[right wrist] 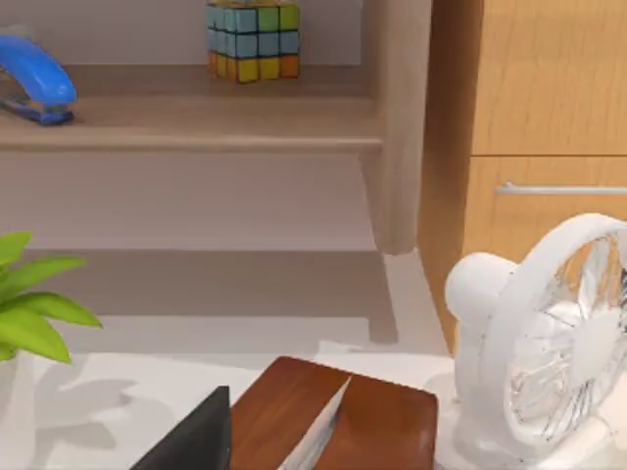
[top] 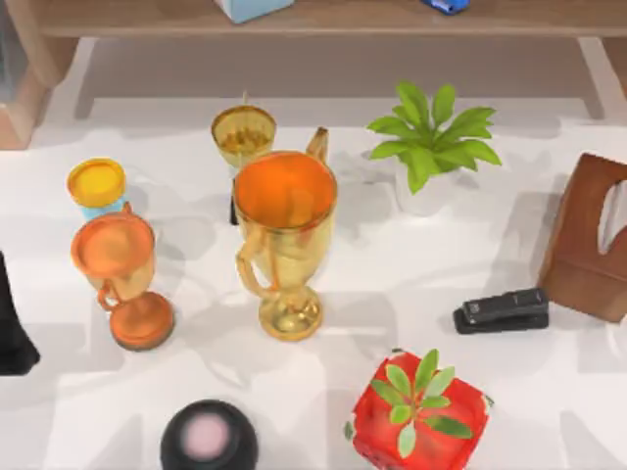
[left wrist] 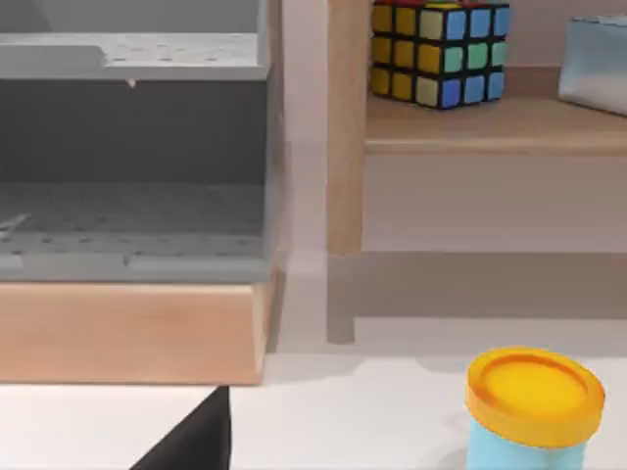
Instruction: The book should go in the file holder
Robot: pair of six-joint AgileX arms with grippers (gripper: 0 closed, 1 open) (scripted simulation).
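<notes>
White desk (top: pixel 392 284) with a wooden shelf (left wrist: pixel 490 122) along its far edge.

From above, a big gold trophy (top: pixel 284 245) stands mid-desk, with a smaller gold cup (top: pixel 243 135) behind it and a copper trophy (top: pixel 116 264) to its left. What may be the book (top: pixel 233 209) is a dark sliver just behind the big trophy, mostly hidden. A black stapler (top: pixel 502 310) lies to the right, just beside a brown box (top: pixel 588 240). A plant (top: pixel 431 137) stands a little right of centre.

The left wrist view adds a grey file holder (left wrist: pixel 127 147) on a wooden base, just left of the shelf post, and a colour cube (left wrist: pixel 439 49) on the shelf. The yellow-lidded tub (left wrist: pixel 534 406) stands near. A black wedge of the left pincer (left wrist: pixel 191 443) shows low; whether it is released or clenched I cannot tell.

The right wrist view adds a white fan (right wrist: pixel 558 343) beside the brown box and a blue stapler (right wrist: pixel 34 88) on the shelf. The right pincer (right wrist: pixel 191 441) is the same black wedge, and I cannot tell its state either.
</notes>
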